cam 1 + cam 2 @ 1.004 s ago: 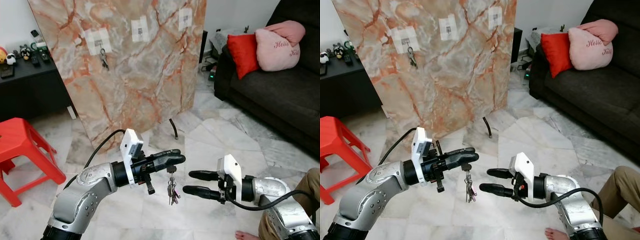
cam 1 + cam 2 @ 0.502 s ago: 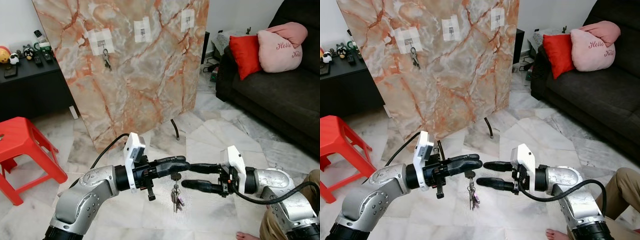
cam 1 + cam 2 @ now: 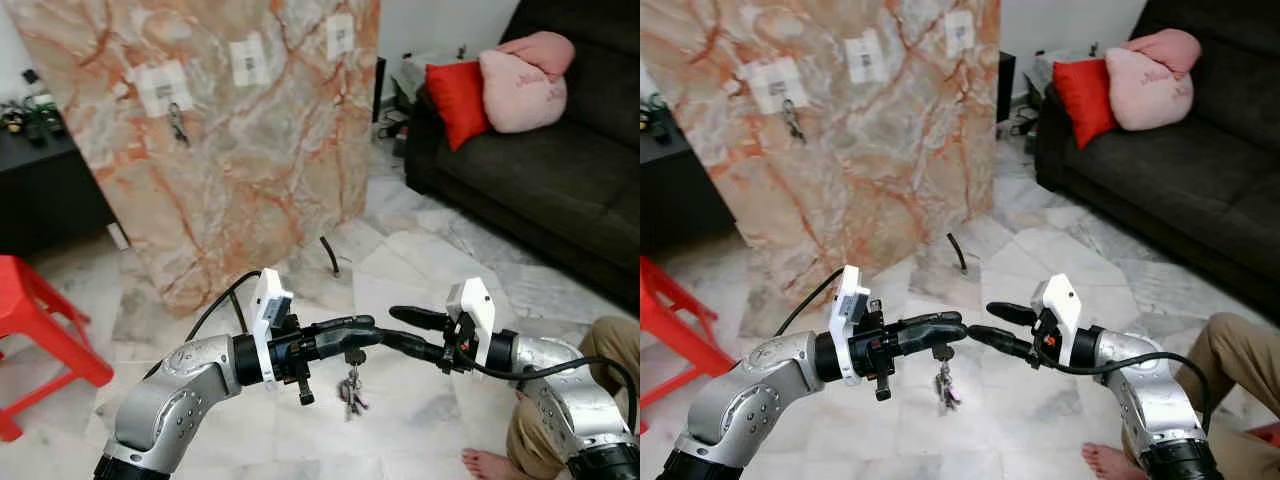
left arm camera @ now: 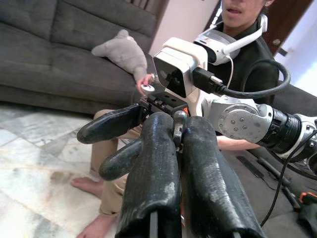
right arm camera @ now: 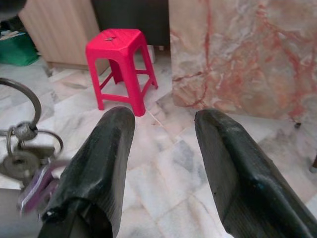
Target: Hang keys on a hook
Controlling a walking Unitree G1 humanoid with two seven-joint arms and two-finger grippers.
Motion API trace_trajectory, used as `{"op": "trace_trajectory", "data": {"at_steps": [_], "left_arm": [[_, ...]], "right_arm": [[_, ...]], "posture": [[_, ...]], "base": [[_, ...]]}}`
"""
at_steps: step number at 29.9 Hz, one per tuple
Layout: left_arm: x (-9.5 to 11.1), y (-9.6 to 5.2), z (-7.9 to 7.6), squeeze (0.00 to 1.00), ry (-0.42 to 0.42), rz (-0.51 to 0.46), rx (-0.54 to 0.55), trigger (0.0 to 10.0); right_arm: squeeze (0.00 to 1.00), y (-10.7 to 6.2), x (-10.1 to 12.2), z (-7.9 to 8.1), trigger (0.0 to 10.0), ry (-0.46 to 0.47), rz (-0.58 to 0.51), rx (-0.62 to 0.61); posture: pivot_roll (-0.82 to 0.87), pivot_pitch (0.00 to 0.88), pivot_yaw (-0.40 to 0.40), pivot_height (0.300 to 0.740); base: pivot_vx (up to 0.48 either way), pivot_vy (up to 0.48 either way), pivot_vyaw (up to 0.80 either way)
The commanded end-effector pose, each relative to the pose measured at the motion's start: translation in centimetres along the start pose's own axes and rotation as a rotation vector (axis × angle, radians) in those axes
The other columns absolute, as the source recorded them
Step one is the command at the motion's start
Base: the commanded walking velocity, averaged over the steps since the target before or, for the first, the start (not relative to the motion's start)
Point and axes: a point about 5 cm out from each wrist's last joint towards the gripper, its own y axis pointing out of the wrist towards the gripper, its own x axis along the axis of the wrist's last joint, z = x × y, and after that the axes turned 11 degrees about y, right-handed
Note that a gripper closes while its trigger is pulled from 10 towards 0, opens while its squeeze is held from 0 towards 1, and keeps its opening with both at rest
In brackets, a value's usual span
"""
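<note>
A bunch of keys [image 3: 350,390] hangs by its ring from my left gripper [image 3: 360,328], which is shut on the ring low over the marble floor. In the left wrist view the ring [image 4: 178,126] sits pinched between the two black fingers [image 4: 153,173]. My right gripper [image 3: 385,325] is open, its fingertips near the left gripper's tips just above the keys. In the right wrist view the keys [image 5: 29,158] hang beside one open finger [image 5: 99,158]. A marble board [image 3: 250,170] leans ahead with three white hook patches; the left hook [image 3: 163,85] carries another key set [image 3: 177,120].
A red stool [image 3: 30,330] stands at the left by a black cabinet [image 3: 40,170]. A dark sofa [image 3: 540,180] with a red cushion [image 3: 455,95] and a pink cushion [image 3: 520,85] is at the right. A person's knee [image 3: 600,340] and bare foot [image 3: 490,462] are near my right arm.
The camera has shifted. My right gripper has moved in from beside the keys until its open fingers are near the left gripper's tips. The left gripper still holds the keys.
</note>
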Motion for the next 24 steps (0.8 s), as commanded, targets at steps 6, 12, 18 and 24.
{"op": "trace_trajectory", "data": {"at_steps": [6, 12, 18, 24], "left_arm": [[0.1, -0.1, 0.1, 0.00, 0.003, 0.005, 0.004, 10.0], [0.1, -0.1, -0.1, 0.00, 0.003, 0.005, 0.003, 10.0], [0.1, -0.3, 0.3, 0.00, 0.018, 0.014, 0.034, 10.0], [0.1, -0.1, 0.5, 0.00, 0.026, 0.014, 0.047, 10.0]], "right_arm": [[0.00, 0.6, 0.5, -0.5, 10.0, -0.019, -0.007, -0.044], [0.00, 0.9, 0.3, -1.2, 10.0, -0.014, -0.027, -0.121], [0.00, 1.2, 0.1, -1.1, 10.0, -0.015, -0.022, -0.117], [0.00, 1.5, 0.1, -1.2, 10.0, -0.018, -0.030, -0.119]], "posture": [[0.01, 0.000, -0.044, 0.740], [0.02, 0.000, -0.043, 0.740], [0.02, 0.000, -0.042, 0.740], [0.02, 0.000, -0.053, 0.740]], "base": [[0.000, 0.000, -0.77], [0.000, 0.000, -0.77], [0.000, 0.000, -0.77], [0.000, 0.000, -0.77]]}}
